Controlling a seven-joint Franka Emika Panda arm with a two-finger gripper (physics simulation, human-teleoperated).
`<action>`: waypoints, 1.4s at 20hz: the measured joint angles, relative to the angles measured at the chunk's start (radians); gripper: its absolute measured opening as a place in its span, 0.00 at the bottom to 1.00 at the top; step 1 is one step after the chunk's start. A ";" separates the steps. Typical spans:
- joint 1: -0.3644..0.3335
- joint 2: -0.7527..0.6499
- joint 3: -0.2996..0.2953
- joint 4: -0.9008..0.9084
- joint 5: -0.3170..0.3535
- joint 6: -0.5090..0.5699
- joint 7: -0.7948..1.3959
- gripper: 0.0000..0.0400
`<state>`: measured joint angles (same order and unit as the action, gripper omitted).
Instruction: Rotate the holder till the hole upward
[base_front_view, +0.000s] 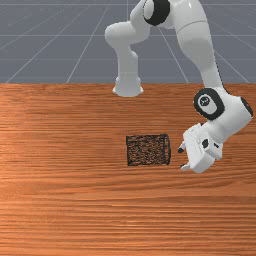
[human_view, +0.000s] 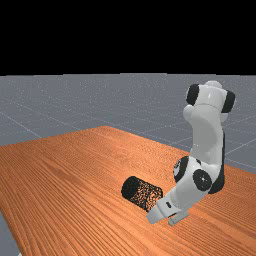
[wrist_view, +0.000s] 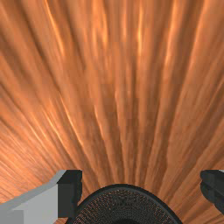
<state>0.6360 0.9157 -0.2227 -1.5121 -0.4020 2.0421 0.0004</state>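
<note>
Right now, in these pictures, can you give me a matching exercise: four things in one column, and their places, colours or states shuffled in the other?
1. holder
2. jaws
3. table
4. arm's base

A. orange-brown wood
B. white, at the far edge in the front view
C. black mesh, lying on its side
D. open, near the mesh at the front view's right

Pairs: 1-C; 2-D; 3-A; 4-B

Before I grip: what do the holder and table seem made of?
The holder looks like matte black mesh, probably painted metal, though plastic is possible: wood shows through its openings. The table looks like lightly glossy wood, judging by its streaked grain and pale highlights.
</note>
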 joint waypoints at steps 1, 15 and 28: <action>-0.010 -0.012 0.007 -0.020 0.007 0.025 -0.008 1.00; -0.048 -0.064 -0.044 -0.148 -0.048 0.109 -0.031 1.00; -0.127 -0.149 -0.021 -0.232 -0.009 0.215 -0.118 0.15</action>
<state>0.5095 0.7666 -0.2435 -1.7442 -0.4111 2.2574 -0.1177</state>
